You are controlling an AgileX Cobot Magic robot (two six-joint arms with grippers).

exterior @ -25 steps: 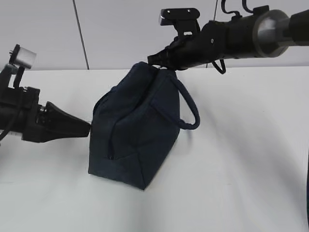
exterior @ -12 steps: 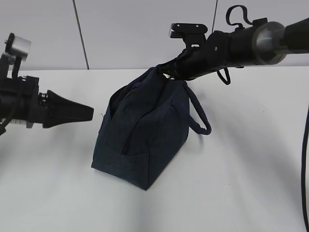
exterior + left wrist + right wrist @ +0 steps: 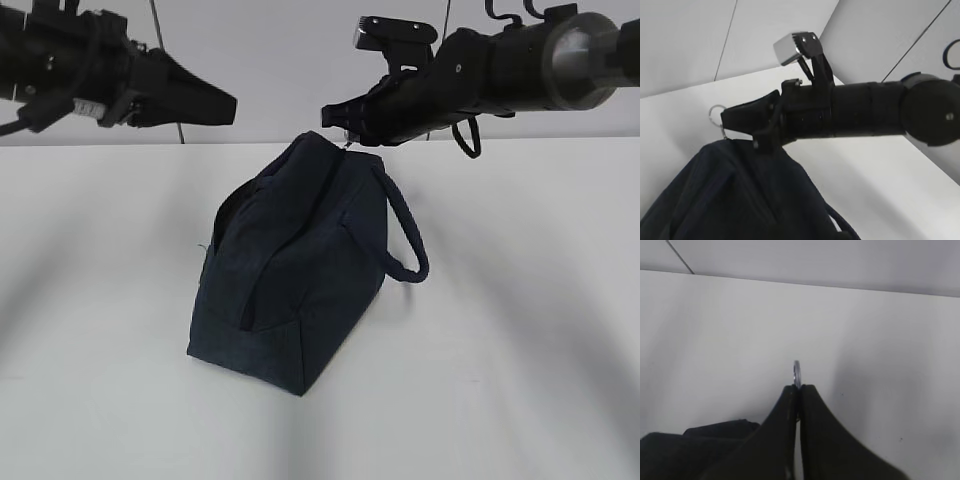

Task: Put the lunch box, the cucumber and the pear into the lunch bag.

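The dark navy lunch bag (image 3: 290, 270) stands on the white table (image 3: 520, 330), its loop handle (image 3: 405, 240) hanging on the right. My right gripper (image 3: 332, 114) is over the bag's top end, shut on the metal ring pull (image 3: 797, 371) of the zipper; the ring sticks out beyond its tips (image 3: 799, 388). The left wrist view shows that ring (image 3: 716, 115) and the right gripper (image 3: 726, 119) above the bag (image 3: 740, 200). My left gripper (image 3: 228, 101) is raised high at the upper left, clear of the bag, its jaws slightly open and empty. The lunch box, cucumber and pear are out of view.
A white wall with panel seams (image 3: 155, 20) rises behind the table. Bare white table surface lies to the left, right and front of the bag.
My left gripper has risen from beside the bag's left end to high above the table. My right gripper has kept hold of the ring pull at the bag's top.
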